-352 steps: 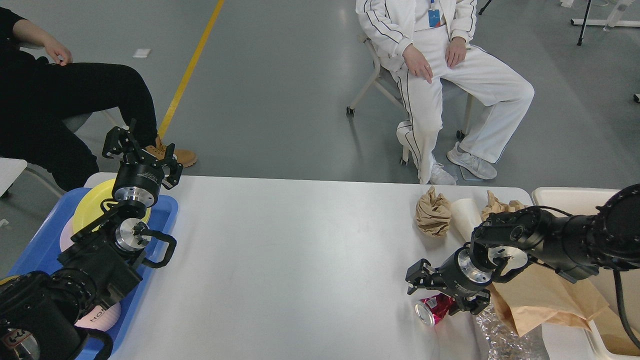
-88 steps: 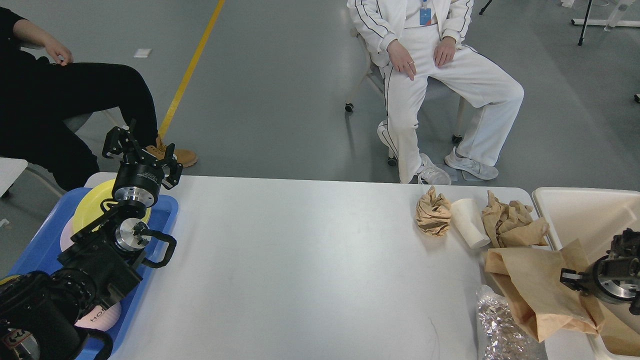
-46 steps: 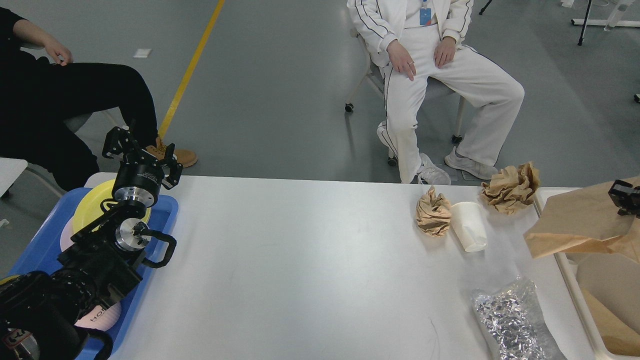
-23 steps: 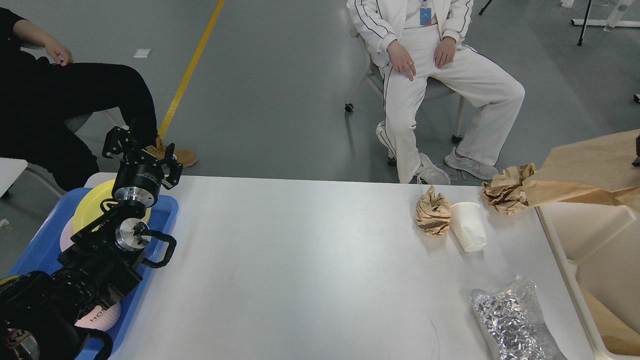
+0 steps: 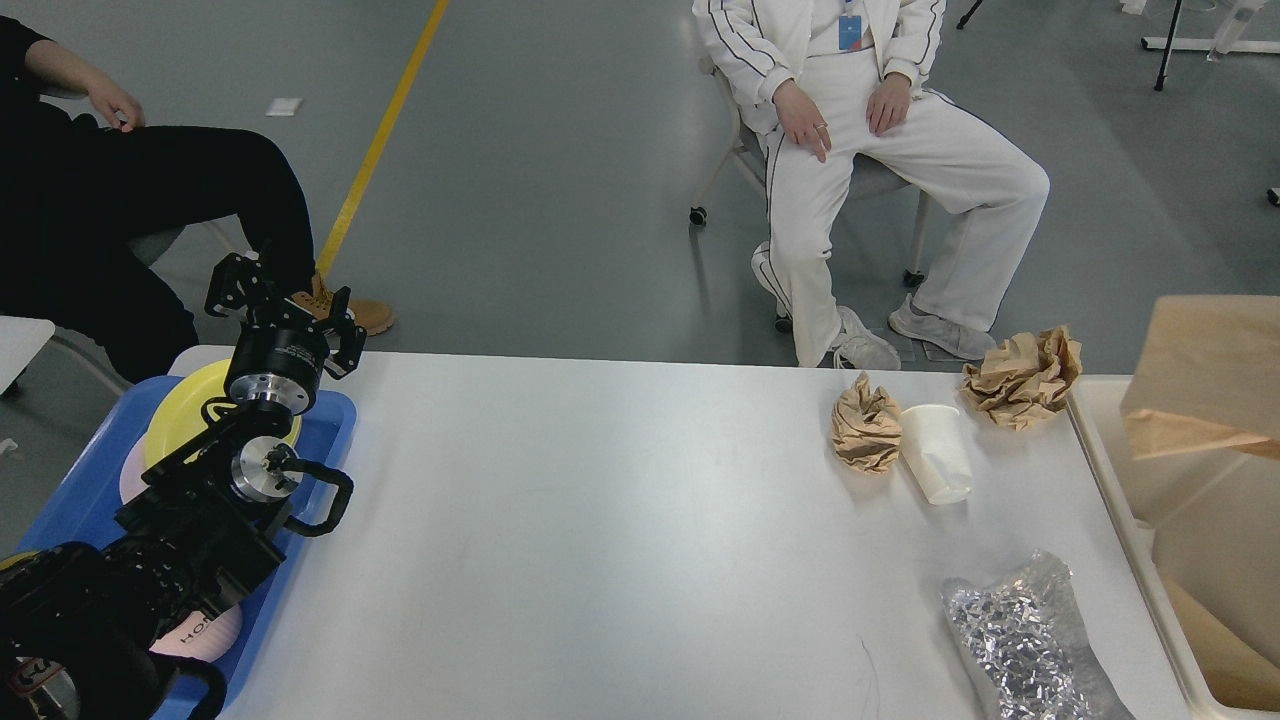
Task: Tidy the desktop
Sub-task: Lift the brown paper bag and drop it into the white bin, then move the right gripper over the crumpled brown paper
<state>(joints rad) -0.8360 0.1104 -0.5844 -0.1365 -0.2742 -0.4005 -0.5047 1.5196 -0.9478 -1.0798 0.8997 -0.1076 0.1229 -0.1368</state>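
The desktop (image 5: 600,520) fills the lower middle of the frame, and what remains on it is gathered toward the right side: a crumpled brown paper ball (image 5: 865,425) touching a tipped white paper cup (image 5: 935,452), a second crumpled brown wad (image 5: 1022,378) just beside the bin's corner near the table's far edge, and a crinkled silver foil bag (image 5: 1030,640) at lower right. At the right edge a large brown paper bag (image 5: 1205,375) hangs above the cream bin (image 5: 1120,510) — the right gripper that presumably carries it lies outside the frame, so how it holds the bag cannot be seen. The left gripper (image 5: 278,298) is raised at upper left over the blue tray (image 5: 335,420), where a yellow plate (image 5: 190,395) lies; its fingers look spread with nothing between them. The work seems partly done, with four loose pieces left to clear. The risk from here lies with the bag: it is broad and floppy, so if let go off-centre it could drape over the bin rim and slide back onto the table. The cup, lying on its side, may roll when nudged — and the foil bag sits close to the near edge, where a clumsy reach could push it off.
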